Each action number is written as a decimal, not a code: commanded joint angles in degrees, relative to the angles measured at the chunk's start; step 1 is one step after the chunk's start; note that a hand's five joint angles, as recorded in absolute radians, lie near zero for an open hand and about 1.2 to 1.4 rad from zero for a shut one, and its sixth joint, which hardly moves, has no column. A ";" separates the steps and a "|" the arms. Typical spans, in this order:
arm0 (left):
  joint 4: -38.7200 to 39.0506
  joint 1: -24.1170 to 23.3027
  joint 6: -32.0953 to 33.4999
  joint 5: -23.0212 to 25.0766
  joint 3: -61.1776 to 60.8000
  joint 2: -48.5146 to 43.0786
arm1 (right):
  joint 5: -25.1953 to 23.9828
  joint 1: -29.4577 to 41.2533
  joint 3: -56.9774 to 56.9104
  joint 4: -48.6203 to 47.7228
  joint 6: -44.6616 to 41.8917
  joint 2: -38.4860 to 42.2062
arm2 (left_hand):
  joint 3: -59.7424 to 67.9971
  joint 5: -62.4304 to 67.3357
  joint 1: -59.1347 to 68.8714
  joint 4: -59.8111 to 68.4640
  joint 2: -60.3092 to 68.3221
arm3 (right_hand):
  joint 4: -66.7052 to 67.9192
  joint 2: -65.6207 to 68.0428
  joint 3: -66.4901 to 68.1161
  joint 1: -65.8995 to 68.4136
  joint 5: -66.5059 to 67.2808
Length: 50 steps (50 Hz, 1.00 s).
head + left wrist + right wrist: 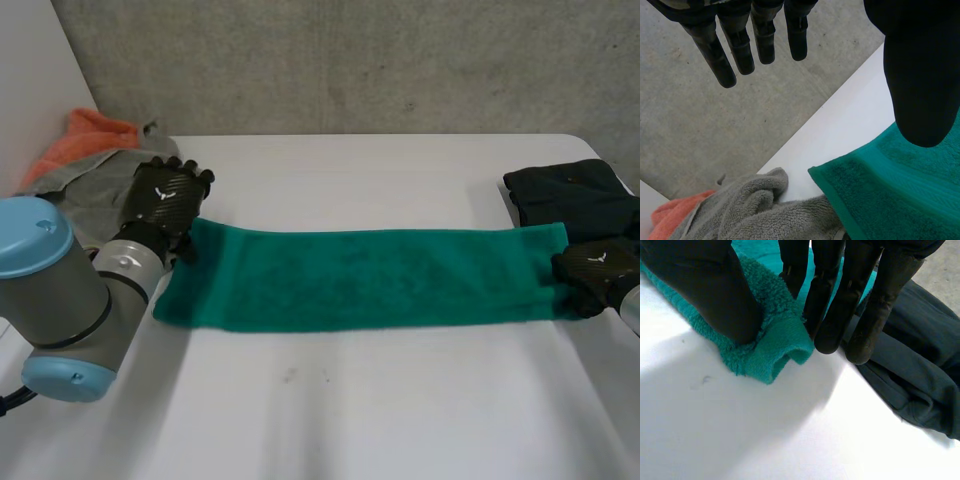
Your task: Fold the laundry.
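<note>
My left arm (60,300) looms nearest and hides the near-left part of the white table (350,400). The right hand (597,268) is cut off at the head view's edge and covers the right end of the green towel (360,278). In its wrist view, thumb and fingers (832,315) pinch a bunched corner there. The towel lies flat as one long strip across the table's middle (edges fairly even). The left hand (165,195) sits at its far-left corner, fingers straight, holding nothing. Farther back lie a dark garment (570,195) and, far left, a grey cloth (95,185), partly hidden, and an orange cloth (85,135).
</note>
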 commanded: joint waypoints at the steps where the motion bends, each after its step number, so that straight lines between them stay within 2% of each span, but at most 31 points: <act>1: -0.61 -0.14 0.06 0.00 -0.70 2.42 | 0.05 -5.60 2.63 -1.90 -1.19 -6.54 | -0.36 0.46 -1.15 -0.14 -0.39 | 12.12 12.77 12.20 24.01 14.32; 9: -1.49 0.04 -0.02 0.00 -2.11 5.93 | -0.65 -16.50 2.02 -1.12 -4.17 -10.43 | -0.52 0.29 -1.32 -0.31 -0.56 | 12.12 12.77 12.20 24.01 14.32; 16: -2.11 0.39 -0.11 0.00 -3.52 7.34 | 0.31 -17.32 -0.44 0.19 -11.04 -11.57 | -0.52 0.29 -1.32 -0.31 -0.56 | 12.12 12.77 12.20 24.01 14.32; 20: -2.11 0.57 -0.11 0.00 -4.13 7.61 | -0.04 -9.51 -2.19 2.39 -11.31 -14.99 | -0.86 -0.04 -1.65 -0.65 -0.89 | 12.12 12.77 12.20 24.01 14.32; 24: -2.20 0.92 -0.20 0.00 -4.31 7.96 | 0.49 1.21 -5.01 2.40 -8.85 -16.14 | -0.86 -0.04 -1.65 -0.65 -0.90 | 12.12 12.77 12.20 24.01 14.32; 29: -2.90 1.01 -1.16 0.00 -4.48 9.01 | 0.40 19.84 -9.49 1.87 -8.31 -14.74 | -0.86 -0.04 -1.65 -0.65 -0.90 | 12.12 12.77 12.20 24.01 14.32; 36: -3.16 0.92 -3.45 0.00 -4.57 10.59 | -0.57 42.33 -11.69 -1.64 -11.47 -3.51 | -0.86 -0.04 -1.65 -0.65 -0.90 | 12.12 12.77 12.20 24.01 14.32; 42: -3.51 0.30 -4.68 0.00 -4.48 10.95 | -0.74 48.96 -11.43 -2.17 -16.75 4.24 | -0.86 -0.04 -1.65 -0.65 -0.90 | 12.12 12.77 12.20 24.01 14.32; 43: -3.51 0.22 -4.68 0.00 -4.40 10.86 | -0.83 49.13 -11.52 -2.17 -17.19 4.77 | -0.86 -0.04 -1.65 -0.65 -0.90 | -1.48 -0.83 -1.40 10.42 0.72; 44: -3.51 0.04 -4.77 0.00 -4.22 10.86 | -1.09 48.96 -11.52 -2.17 -17.37 4.69 | -0.86 -0.04 -1.65 -0.65 -0.90 | -31.09 -30.44 -31.01 -19.19 -28.89; 46: -3.43 -0.22 -4.77 0.09 -3.87 10.68 | -0.92 48.78 -11.52 -2.26 -17.02 4.08 | -0.86 -0.04 -1.65 -0.65 -0.90 | -55.84 -55.19 -55.75 -43.94 -53.64; 50: -3.16 -2.24 -4.95 0.17 -2.64 10.24 | 0.05 48.17 -10.90 -2.88 -13.95 1.53 | -0.86 -0.04 -1.65 -0.65 -0.90 | -57.88 -57.23 -57.80 -45.99 -55.68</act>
